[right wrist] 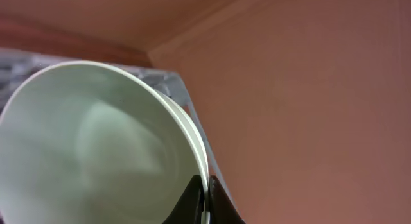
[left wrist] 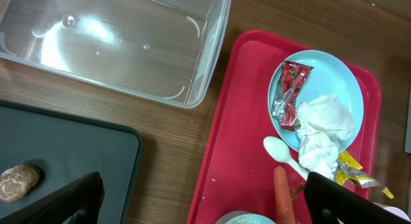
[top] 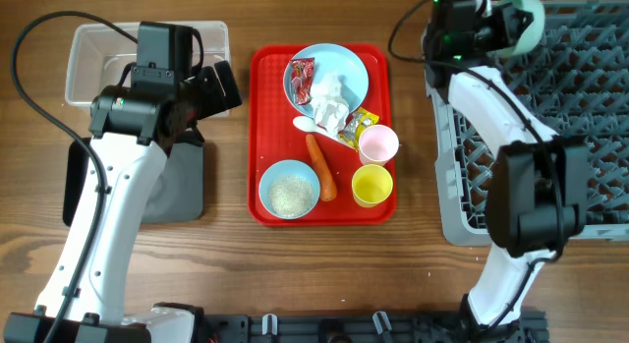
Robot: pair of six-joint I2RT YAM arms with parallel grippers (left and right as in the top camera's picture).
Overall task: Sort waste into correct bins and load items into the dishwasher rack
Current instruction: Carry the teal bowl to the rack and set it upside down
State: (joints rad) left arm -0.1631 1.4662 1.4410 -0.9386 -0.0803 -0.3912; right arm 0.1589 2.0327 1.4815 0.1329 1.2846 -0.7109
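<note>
- Bowl (right wrist: 96,147), pale, tilts at the overhead frame's upper right over the grey rack (top: 590,107), its rim pinched by the right gripper (right wrist: 205,197).
- Left gripper (left wrist: 204,208) gapes wide and empty at upper left, between clear tub (left wrist: 115,44) and black tray (left wrist: 77,153).
- Brown lump (left wrist: 18,181) lies in that tray.
- Red tray (left wrist: 237,121), centre, carries plate (left wrist: 334,76), tissue (left wrist: 321,128), carrot (top: 321,168).
</note>
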